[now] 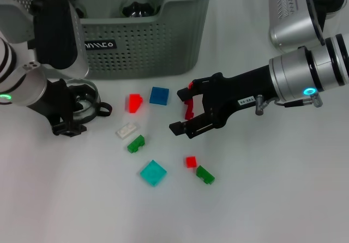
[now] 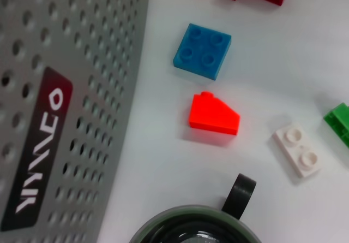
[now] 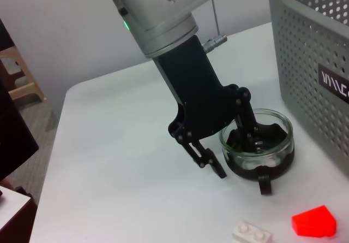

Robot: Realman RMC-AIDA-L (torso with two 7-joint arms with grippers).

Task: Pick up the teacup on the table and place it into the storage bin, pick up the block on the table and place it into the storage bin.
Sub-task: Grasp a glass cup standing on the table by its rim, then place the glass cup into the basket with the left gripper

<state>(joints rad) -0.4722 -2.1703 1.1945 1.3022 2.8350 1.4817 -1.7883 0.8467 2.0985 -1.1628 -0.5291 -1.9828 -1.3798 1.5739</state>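
Observation:
The teacup [image 1: 91, 95] is a clear glass cup with a black handle, standing on the white table in front of the storage bin [image 1: 142, 41]. My left gripper [image 1: 75, 113] is open and straddles the cup's wall, one finger inside the cup and one outside, as the right wrist view shows with the gripper [image 3: 237, 155] at the teacup [image 3: 275, 144]. My right gripper [image 1: 184, 111] is open at mid-table with a red block [image 1: 189, 111] on the table below its fingers. The left wrist view shows the teacup's rim [image 2: 191, 226] and the bin wall [image 2: 65, 90].
Loose blocks lie between the arms: red [image 1: 134, 102], blue [image 1: 159, 95], white [image 1: 126, 130], green [image 1: 136, 143], teal [image 1: 153, 172], small red [image 1: 190, 161], green [image 1: 205, 174]. A dark round object [image 1: 139, 5] sits inside the bin. The table's left edge [image 3: 54, 144] is beyond the cup.

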